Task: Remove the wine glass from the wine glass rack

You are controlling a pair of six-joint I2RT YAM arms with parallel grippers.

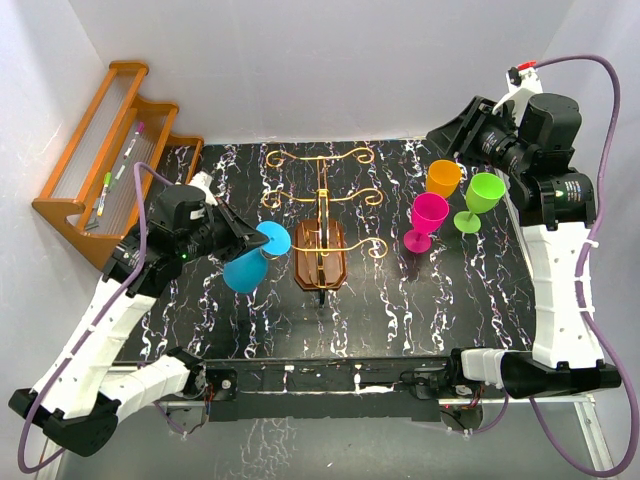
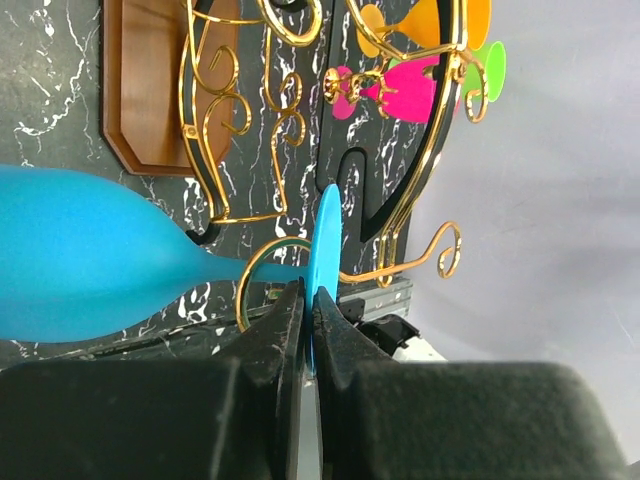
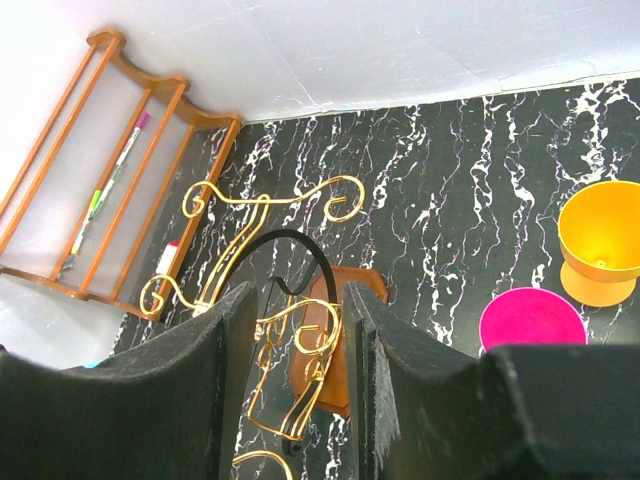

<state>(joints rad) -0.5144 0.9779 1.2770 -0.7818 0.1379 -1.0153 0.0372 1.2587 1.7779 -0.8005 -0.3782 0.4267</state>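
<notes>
Blue, frosted: spotted wine glass tipped near-flat just L of wine glass rack, off the table, bowl toward near-L corner, foot disc facing rack. Saw L gripper clamped tight on rim of that foot disc, one finger per face, no gap left. Read glass's long axis (bowl-stem-foot) as running crosswise to the fingers, foot end nearest rack upright, bowl end away from it. Noted gold wire curl looping close round stem right beside foot in L wrist view; couldn't tell if stem sat inside the hook or merely passed in front. Looked from above like foot hung just beside rack's L wire arm; contact unclear. Found R gripper w/ fingers apart, holding nothing, up high at far-R, well apart from glass. Judged L arm the nearer by far. Reckoned exit should go sideways thru curl's open end, not along stem, as foot disc looked wider than loop.
</notes>
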